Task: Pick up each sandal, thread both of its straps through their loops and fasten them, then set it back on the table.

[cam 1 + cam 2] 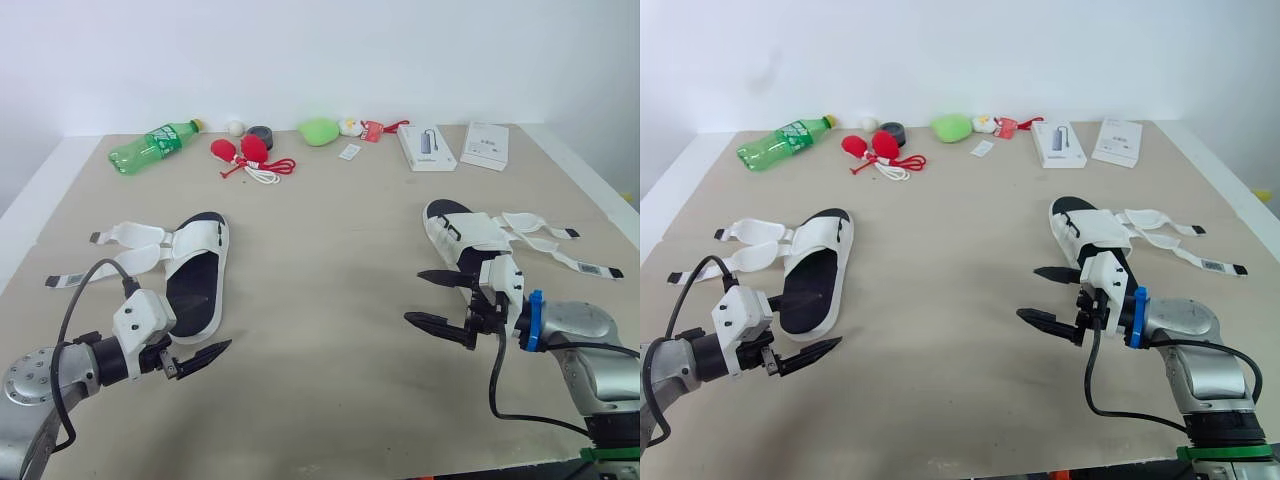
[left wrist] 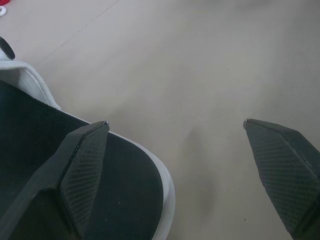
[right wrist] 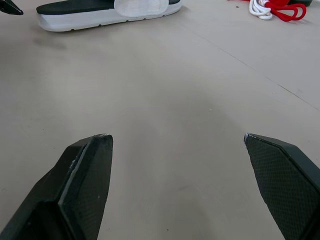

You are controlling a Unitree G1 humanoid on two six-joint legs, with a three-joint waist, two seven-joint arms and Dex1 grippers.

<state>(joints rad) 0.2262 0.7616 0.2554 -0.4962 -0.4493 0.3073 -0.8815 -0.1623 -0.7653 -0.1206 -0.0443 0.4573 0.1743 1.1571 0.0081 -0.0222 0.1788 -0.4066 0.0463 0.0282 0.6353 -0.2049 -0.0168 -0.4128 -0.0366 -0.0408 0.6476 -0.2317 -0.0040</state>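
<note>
step: approach, 0 of 2 sandals lifted. left sandal (image 1: 195, 275) lies flat on the surface (image 1: 320, 260), straps loose and splayed to the robot's left. right sandal (image 1: 462, 238) likewise, straps splayed right. both long axes run near-to-far, toes pointing away from the robot, the right toe angled slightly left. left gripper (image 2: 175, 122) released wide, 1 finger over the left heel. right gripper (image 1: 412, 295) released, beside the right heel. next, probably: pinch a heel edge and lift.
</note>
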